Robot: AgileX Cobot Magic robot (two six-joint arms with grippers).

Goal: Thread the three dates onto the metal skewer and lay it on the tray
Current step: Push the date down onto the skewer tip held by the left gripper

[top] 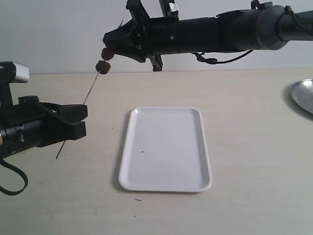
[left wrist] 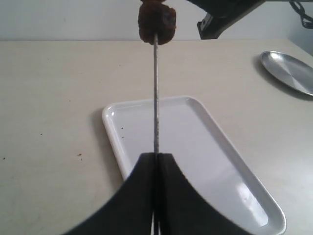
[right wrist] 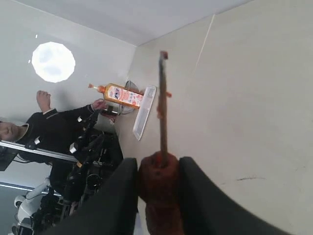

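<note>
Our left pincer point(top: 80, 120) clamps the thin grey metal skewer point(top: 91, 90), slanting up to the wrinkled reddish-brown date point(top: 106, 52) our right pincer point(right wrist: 157, 182) grips

The tray point(top: 166, 152) is glossy plastic, the skewer point(left wrist: 156, 98) grey metal, the dates point(top: 103, 66) matt and wrinkled, the dish point(left wrist: 288, 71) polished metal.

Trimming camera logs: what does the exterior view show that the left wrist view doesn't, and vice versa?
Exterior only: the right gripper pinching the upper date on the metal skewer, and the skewer's tail poking out below the left gripper. Left wrist only: the left fingers shut on the skewer, seen close up. Both: the lower date, the tray, the round dish.
</note>
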